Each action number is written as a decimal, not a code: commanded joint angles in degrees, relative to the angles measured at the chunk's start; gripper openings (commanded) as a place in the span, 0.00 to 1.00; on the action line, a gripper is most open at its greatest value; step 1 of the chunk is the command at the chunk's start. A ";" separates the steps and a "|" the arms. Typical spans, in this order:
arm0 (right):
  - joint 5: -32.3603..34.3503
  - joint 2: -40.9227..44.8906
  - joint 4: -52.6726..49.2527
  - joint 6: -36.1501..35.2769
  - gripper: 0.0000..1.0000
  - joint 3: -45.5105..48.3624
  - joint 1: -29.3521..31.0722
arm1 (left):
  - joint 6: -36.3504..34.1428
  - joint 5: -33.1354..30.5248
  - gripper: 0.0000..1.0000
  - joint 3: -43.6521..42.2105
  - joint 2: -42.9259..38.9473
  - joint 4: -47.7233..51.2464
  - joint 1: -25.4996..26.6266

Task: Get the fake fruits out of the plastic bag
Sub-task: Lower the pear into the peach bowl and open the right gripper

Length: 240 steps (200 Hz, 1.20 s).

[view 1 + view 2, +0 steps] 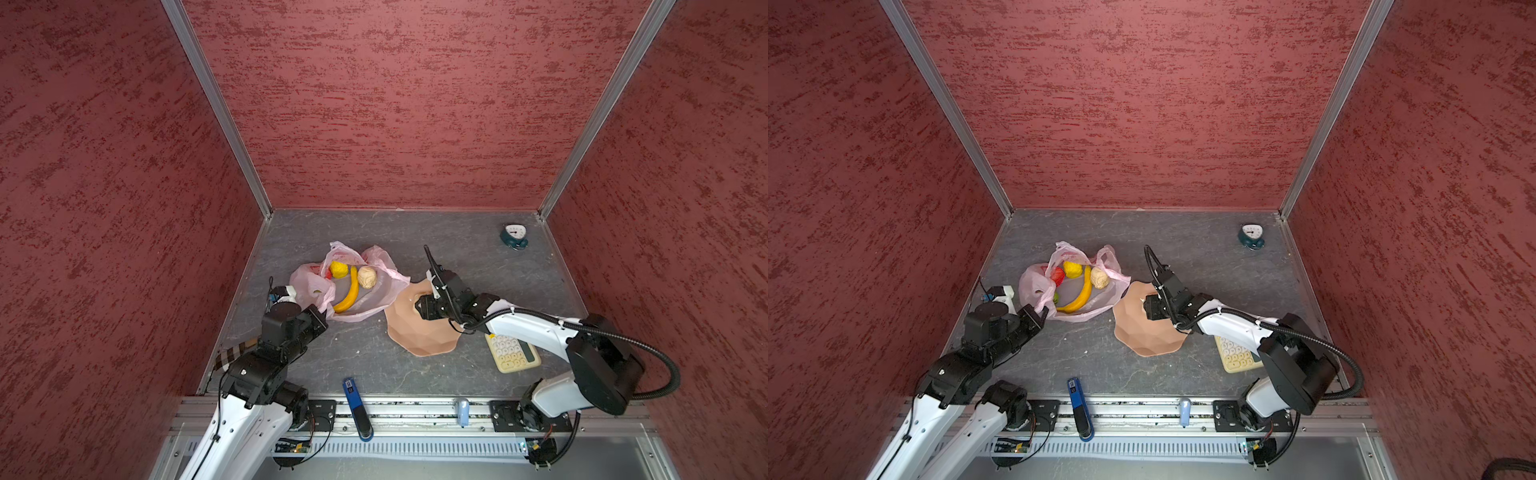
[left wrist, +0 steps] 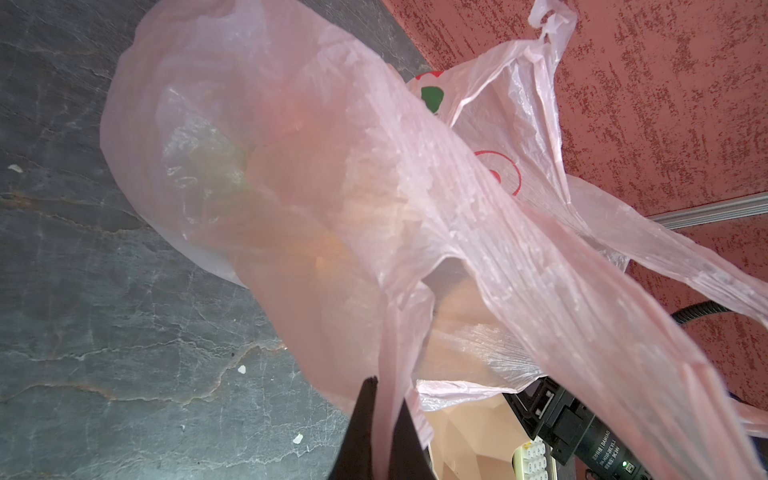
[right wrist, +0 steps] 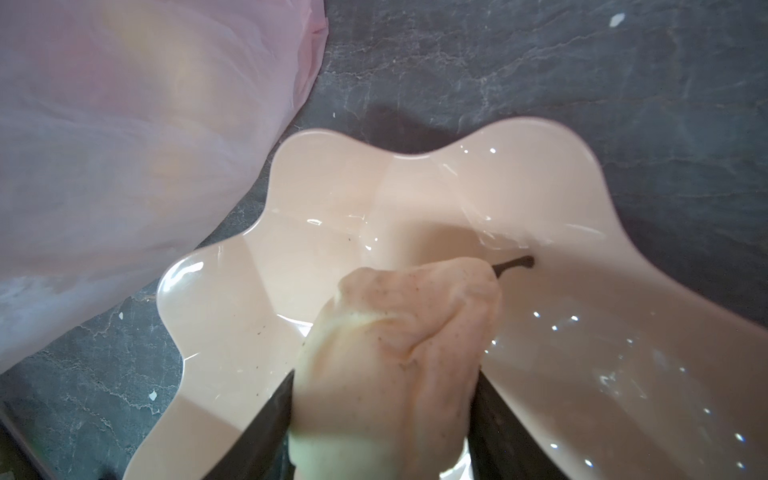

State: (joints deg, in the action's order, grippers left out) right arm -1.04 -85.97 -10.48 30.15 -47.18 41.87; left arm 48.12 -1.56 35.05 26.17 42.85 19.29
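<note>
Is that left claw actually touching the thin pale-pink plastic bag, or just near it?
Touching. In the left wrist view a strip of the thin pale-pink plastic bag runs down between the left gripper's closed black fingers, pinched there.

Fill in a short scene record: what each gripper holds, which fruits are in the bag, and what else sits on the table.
Left gripper: shut on a handle of the plastic bag
Right gripper: shut on a beige fruit, over the bowl
In bag: banana, beige ball, small yellow fruit, red fruit, green fruit
Elsewhere: calculator, small teal clock
</note>
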 commanded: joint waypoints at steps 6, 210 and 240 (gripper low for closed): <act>-0.76 -1.19 1.57 1.58 0.38 0.59 0.50 | -0.46 -0.02 0.08 -0.59 -0.69 -0.31 -0.22; 0.15 -2.74 -0.74 1.48 0.69 -1.29 1.38 | -0.59 -0.55 0.09 -0.75 -2.53 0.89 -0.45; 1.78 -1.46 -1.99 1.23 0.72 -1.87 1.46 | -0.82 -0.79 0.09 -0.68 -3.01 1.44 -0.55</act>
State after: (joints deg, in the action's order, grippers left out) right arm -1.63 -88.97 -10.41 31.22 -47.11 42.94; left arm 48.12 -1.61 34.81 24.03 43.42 19.18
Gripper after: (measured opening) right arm 0.709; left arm 0.086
